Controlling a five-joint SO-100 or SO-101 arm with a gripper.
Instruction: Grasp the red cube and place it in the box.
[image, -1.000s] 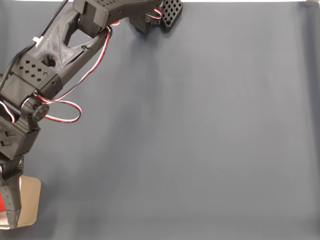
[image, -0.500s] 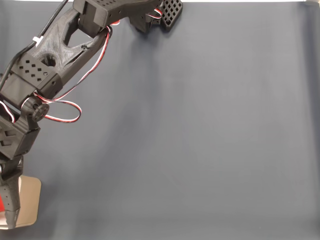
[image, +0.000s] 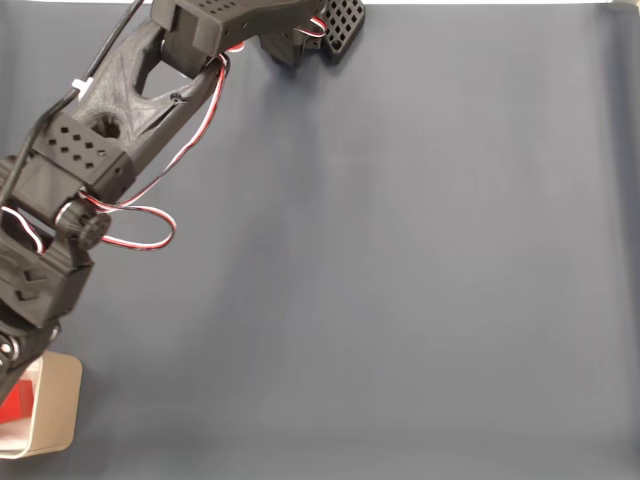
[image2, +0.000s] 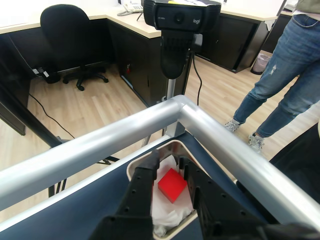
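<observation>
The black arm (image: 110, 130) reaches down the left side of the dark counter (image: 400, 280) to the box (image: 55, 410), where the cube (image: 18, 403) shows red inside.

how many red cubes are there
1: the red cube lies inside the box, between the open fingers of the gripper; the fixed view shows it at the lower left edge.
</observation>
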